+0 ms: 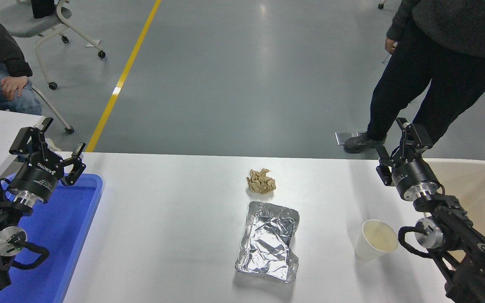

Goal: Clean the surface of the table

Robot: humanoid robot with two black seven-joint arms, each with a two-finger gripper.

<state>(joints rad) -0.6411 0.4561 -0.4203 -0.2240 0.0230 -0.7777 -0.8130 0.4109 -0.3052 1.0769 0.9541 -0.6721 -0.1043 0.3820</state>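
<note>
- Lying on the table surface are three pieces of litter: a crumpled brown paper ball near the middle, a crushed foil tray just on the near side of it, and a white paper cup toward the right edge
- The right gripper hangs over the far right corner, fingers wide and holding nothing; the cup lies nearer the camera than those fingers and a little to the left, so this arm is the closer one
- The foil tray's long axis runs from far edge to near edge
- The left gripper waits over the blue tray at the left edge, fingers wide
- The beige bin stands beside the right edge
</note>
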